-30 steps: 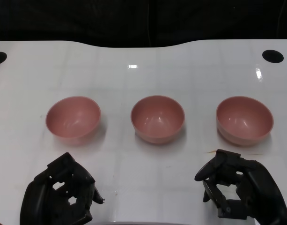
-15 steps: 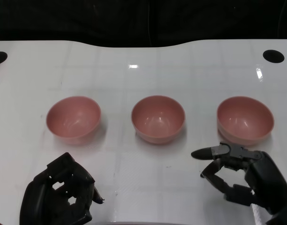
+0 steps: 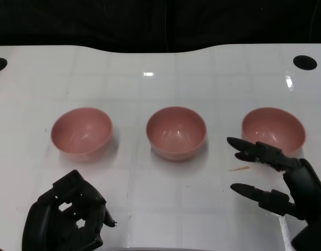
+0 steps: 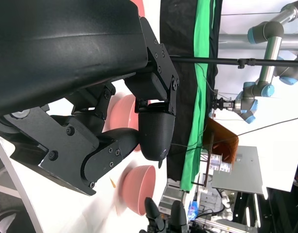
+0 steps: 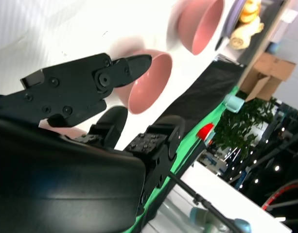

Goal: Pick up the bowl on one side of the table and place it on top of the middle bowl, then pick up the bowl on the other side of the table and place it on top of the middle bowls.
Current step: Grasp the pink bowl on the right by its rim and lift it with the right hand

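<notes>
right hand (image 3: 286, 180) has opened, fingers (image 3: 249, 149) spread beside the right bowl (image 3: 273, 130).

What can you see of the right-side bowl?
The right bowl is a plain pink, round, deep bowl, matte and plastic-looking, standing upright and empty on the white table. It sits apart from the middle bowl, in the same row. The right hand is beside its near rim, fingers spread; its upper fingertips overlap the rim in the head view, contact unclear.
</notes>
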### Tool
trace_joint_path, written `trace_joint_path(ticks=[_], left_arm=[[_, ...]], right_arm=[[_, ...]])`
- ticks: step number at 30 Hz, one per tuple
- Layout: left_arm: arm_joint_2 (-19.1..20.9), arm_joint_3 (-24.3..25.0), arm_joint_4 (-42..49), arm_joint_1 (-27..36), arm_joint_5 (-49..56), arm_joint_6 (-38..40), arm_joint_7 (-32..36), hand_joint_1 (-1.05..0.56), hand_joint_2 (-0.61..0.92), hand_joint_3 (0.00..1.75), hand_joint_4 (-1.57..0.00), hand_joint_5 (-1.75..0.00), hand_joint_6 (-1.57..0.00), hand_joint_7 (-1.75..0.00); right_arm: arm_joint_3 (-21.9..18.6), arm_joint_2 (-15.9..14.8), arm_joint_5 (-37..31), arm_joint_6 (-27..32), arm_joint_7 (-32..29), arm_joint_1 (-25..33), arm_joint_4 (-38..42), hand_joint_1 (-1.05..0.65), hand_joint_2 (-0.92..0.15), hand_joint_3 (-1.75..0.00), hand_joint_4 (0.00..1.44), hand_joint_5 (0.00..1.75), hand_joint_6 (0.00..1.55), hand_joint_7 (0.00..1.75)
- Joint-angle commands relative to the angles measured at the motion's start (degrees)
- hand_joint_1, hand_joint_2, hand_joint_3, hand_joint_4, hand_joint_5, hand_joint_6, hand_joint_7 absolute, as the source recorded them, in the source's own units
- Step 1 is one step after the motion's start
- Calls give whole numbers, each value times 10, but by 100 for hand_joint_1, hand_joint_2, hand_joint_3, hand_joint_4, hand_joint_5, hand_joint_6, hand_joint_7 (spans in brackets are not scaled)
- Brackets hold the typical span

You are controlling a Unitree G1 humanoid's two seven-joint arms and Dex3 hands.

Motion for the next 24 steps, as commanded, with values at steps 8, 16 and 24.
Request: trace_joint_path(ticks=[8,16,24], left_arm=[[5,4,10,-8,-1,-8,-7,-12,48,114,-83,-163,-79,-147],[6,5,10,-10,-3,0,-5,-13,48,113,-83,-163,-80,-148],[3,4,9,-10,-2,-4,-6,-12,50,114,-84,-162,-80,-146]], right_arm=[[2,-60,-173,125,-83,-48,-48,-56,-88,0,13,55,31,0],[31,-90,-225,226,-67,-88,-43,-52,-84,0,4,56,24,0],[89,-117,-294,316,-44,-138,-9,-52,-84,0,2,58,26,1]])
